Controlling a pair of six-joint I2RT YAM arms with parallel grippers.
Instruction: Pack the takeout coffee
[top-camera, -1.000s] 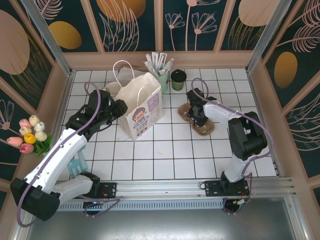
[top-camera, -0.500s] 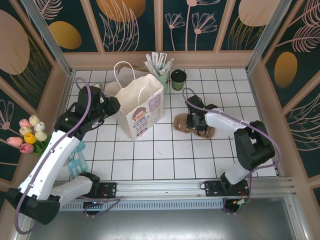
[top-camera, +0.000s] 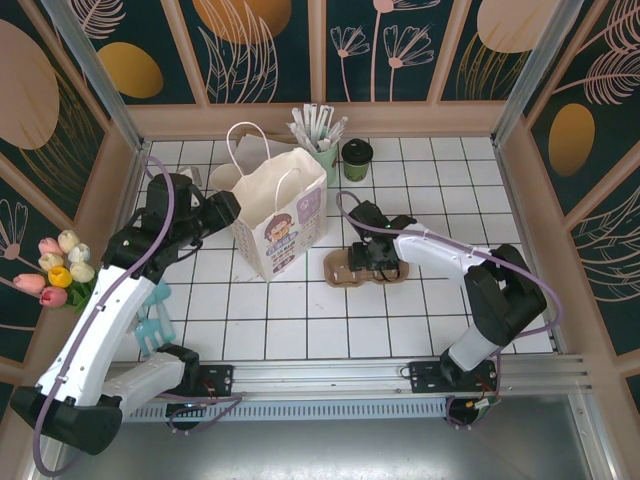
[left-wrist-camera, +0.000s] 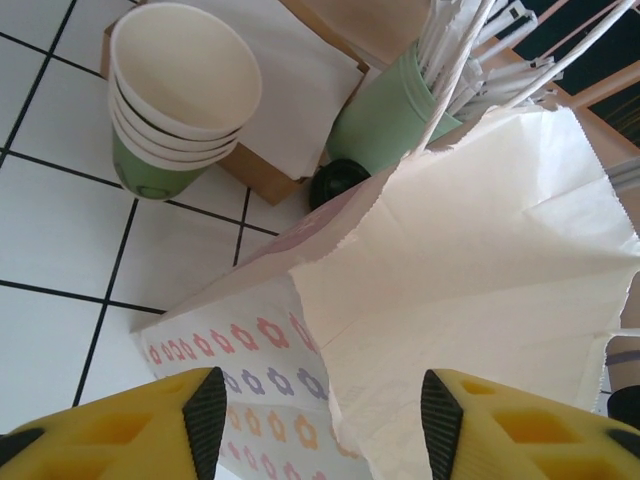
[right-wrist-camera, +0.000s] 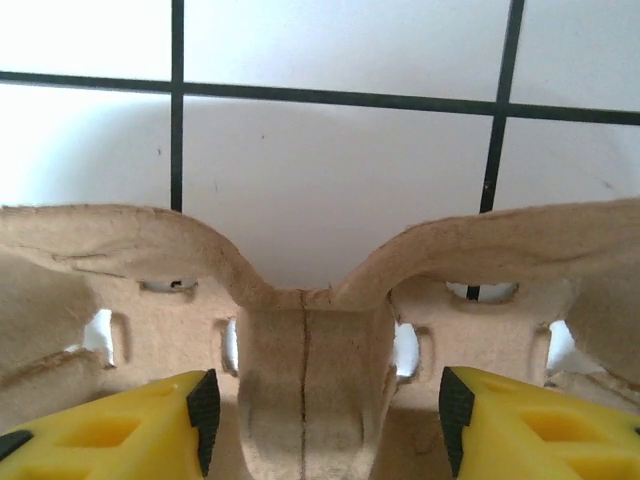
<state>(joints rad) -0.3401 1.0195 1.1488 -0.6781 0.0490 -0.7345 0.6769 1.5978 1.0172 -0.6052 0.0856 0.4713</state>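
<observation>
"On the tiled table (top-camera: 300, 330), how many coffees did you count?"

"Two. One coffee cup (top-camera: 356, 158), black lid on, stood at the back just right of the one holder of sticks (top-camera: 322, 160), well apart from both arms."

"And the grippers?"

"Two, both with fingers spread. The left gripper (left-wrist-camera: 320, 430) hung over the rim of the one paper bag (top-camera: 280, 215). The right gripper (right-wrist-camera: 322, 420) straddled the middle ridge of the one cardboard carrier (top-camera: 345, 270) without pinching it. One stack of cups (left-wrist-camera: 180, 100) stood behind the bag."
</observation>
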